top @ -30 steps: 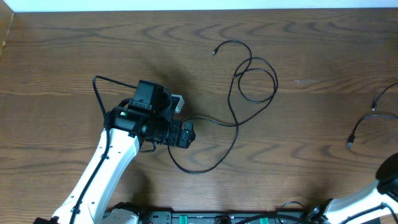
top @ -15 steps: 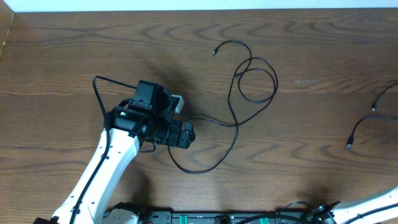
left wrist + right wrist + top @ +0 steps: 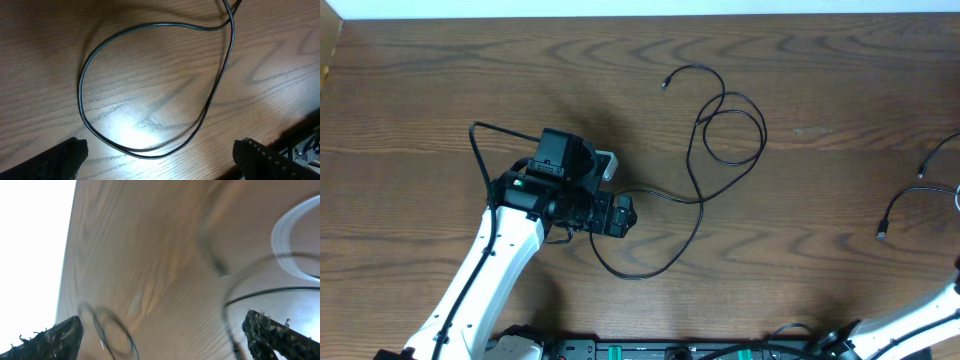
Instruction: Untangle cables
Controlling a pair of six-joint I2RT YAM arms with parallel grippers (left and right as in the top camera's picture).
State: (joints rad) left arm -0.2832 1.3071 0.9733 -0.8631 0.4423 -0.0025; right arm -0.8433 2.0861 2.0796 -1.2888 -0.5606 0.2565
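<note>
A long black cable (image 3: 698, 195) runs from a plug at the far middle through two loops to a wide loop near my left gripper (image 3: 620, 215). In the left wrist view that loop (image 3: 150, 152) lies flat on the wood, its near curve between my open left gripper (image 3: 160, 165) fingers, untouched. A second black cable (image 3: 898, 203) lies at the right edge. The right wrist view is blurred: my right gripper (image 3: 165, 340) is open and empty, a dark cable (image 3: 260, 297) curves ahead, and the far loops (image 3: 117, 332) show small.
A brown wooden table (image 3: 440, 80) carries everything. A pale blurred arc (image 3: 290, 245) shows in the right wrist view; I cannot tell what it is. The right arm (image 3: 920, 320) enters at the bottom right corner. The arms' base rail (image 3: 650, 350) runs along the near edge.
The right arm dipped toward the bottom right corner and is rising again toward the right-hand cable, which shifted slightly. The left arm and the long cable have not moved.
</note>
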